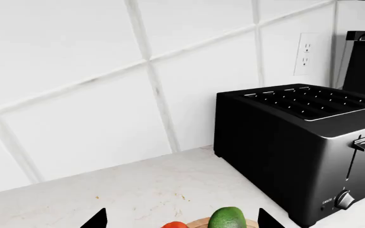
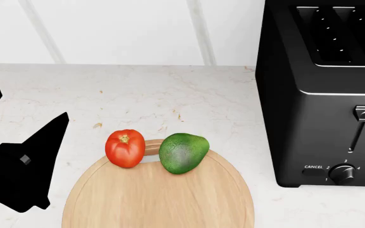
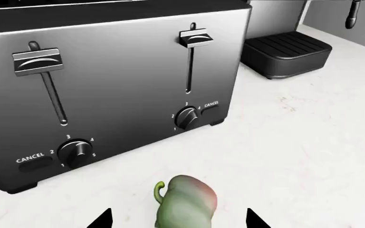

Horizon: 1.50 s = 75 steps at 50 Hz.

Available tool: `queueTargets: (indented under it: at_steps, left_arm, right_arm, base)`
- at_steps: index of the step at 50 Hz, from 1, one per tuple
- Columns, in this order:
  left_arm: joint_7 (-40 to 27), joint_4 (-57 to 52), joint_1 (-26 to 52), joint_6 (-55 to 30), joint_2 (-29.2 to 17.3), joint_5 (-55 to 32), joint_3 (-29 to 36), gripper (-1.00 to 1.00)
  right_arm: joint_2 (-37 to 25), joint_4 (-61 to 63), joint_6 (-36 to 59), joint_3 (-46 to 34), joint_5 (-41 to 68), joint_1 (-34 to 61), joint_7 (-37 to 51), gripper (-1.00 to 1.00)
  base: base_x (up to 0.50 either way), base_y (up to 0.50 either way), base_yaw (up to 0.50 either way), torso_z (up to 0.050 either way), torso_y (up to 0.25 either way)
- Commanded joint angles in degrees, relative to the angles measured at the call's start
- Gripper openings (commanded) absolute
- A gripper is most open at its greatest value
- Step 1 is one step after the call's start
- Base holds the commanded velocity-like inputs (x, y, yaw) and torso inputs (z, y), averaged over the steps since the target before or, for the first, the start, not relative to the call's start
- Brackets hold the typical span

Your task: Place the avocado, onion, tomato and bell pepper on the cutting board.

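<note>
Bell pepper (image 3: 186, 205) is the piece the coming move turns on: in the right wrist view it sits on the pale marble counter (image 3: 309, 142) directly ahead of the right gripper (image 3: 178, 219), centred between the two dark fingertips (image 3: 101, 220), which stand well apart with nothing between them but the pepper's near side. It lies in front of the black toaster (image 3: 106, 85), near its dial and CANCEL button but apart from its face. Its long axis seems to run roughly along the gripper's line of approach, with the curled green stem (image 3: 159, 191) at the far end, toward the toaster, and turned a little to one side; the near end is cut off by the frame, so the exact tilt is hard to judge. The right arm is plainly the nearer one. In the head view the pepper and the right gripper are out of sight. The round wooden cutting board (image 2: 163, 199) already carries the tomato (image 2: 125, 148) and the avocado (image 2: 183, 152) side by side at its far edge, the avocado's narrower end pointing up and right toward the toaster. The left gripper (image 2: 24, 142) hovers over the counter left of the board, its fingers spread and empty. No onion shows in any view.
</note>
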State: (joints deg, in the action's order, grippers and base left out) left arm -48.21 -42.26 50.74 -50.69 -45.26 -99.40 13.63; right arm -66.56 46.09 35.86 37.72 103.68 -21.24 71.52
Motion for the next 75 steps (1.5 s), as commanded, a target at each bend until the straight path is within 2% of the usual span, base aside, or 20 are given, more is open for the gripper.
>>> queueTargets:
  at_steps: [1, 7, 22, 47, 74, 75]
  left_arm:
    - [-0.05, 0.04, 0.61, 0.02, 0.36, -0.6, -0.46, 1.0]
    - [-0.68, -0.3, 1.23, -0.09, 0.4, -1.39, 0.0, 1.0]
    - [-1.27, -1.02, 0.92, 0.41, -0.23, -2.62, -0.1, 1.0]
    - [-2.26, -1.61, 1.08, 0.9, -1.67, -4.76, -0.21, 1.0]
    - [-3.06, -2.4, 0.22, 1.77, -2.34, -5.77, -0.31, 1.0]
    - [-3.04, -2.38, 0.16, 1.81, -2.38, -5.81, -0.33, 1.0]
  right_arm:
    - [2.6, -4.71, -0.81, -2.36, -5.75, 0.39, -4.26, 1.0]
    - [2.95, -6.37, -1.27, -4.79, -7.09, 1.42, -5.29, 1.0]
    - [2.27, -10.97, -3.55, -18.89, -9.77, 11.3, -7.28, 1.0]
    - [7.12, -19.54, -4.09, -27.29, -15.0, 16.79, -11.6, 1.0]
    - [9.51, -24.2, -4.21, -30.44, -17.77, 19.24, -14.14, 1.0]
    - [9.6, -24.16, -4.21, -30.45, -17.67, 19.26, -13.95, -1.0]
  base:
    - [0.0, 0.0, 0.0, 0.0, 0.0]
    - [0.0, 0.0, 0.0, 0.0, 0.0]
    - [0.0, 0.0, 0.0, 0.0, 0.0]
    - [0.0, 0.0, 0.0, 0.0, 0.0]
    - [0.0, 0.0, 0.0, 0.0, 0.0]
    - [0.0, 0.0, 0.0, 0.0, 0.0]
